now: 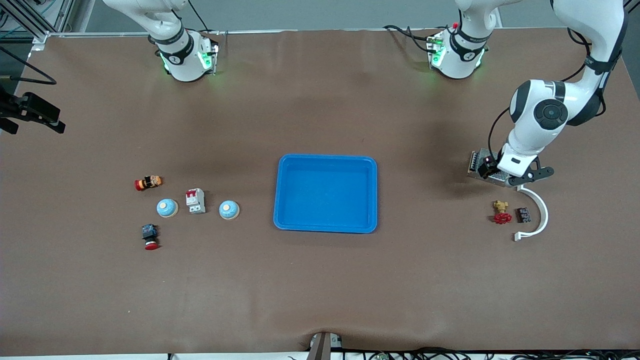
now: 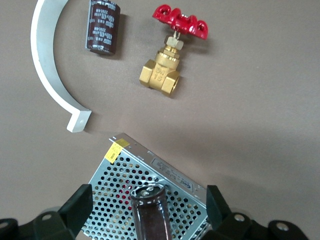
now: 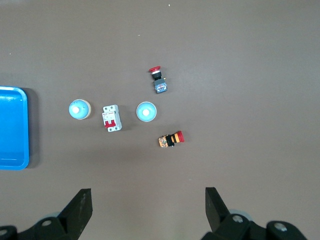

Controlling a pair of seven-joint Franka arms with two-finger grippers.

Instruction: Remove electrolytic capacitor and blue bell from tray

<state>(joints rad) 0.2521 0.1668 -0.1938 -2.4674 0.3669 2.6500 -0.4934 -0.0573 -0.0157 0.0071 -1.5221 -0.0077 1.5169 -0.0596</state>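
Brown covering spreads over the whole bench, with a blue tray (image 1: 326,193) at its middle. Toward the left arm's end lie a perforated metal box (image 2: 150,195), a brass valve (image 1: 501,212) with a red wheel, a white curved strip (image 1: 539,212) and the dark capacitor (image 1: 523,215), which sits between valve and strip. The left hand (image 1: 517,175) hangs over the metal box, fingers spread wide and empty; the capacitor lies nearer the front camera than the box, just past it.

Toward the right arm's end, two pale blue bells (image 1: 167,208) (image 1: 229,210) flank a white breaker (image 1: 195,201), with two red-capped push buttons (image 1: 148,183) (image 1: 150,236) close by. The right hand (image 3: 147,210) hangs high above them, wide open and empty.
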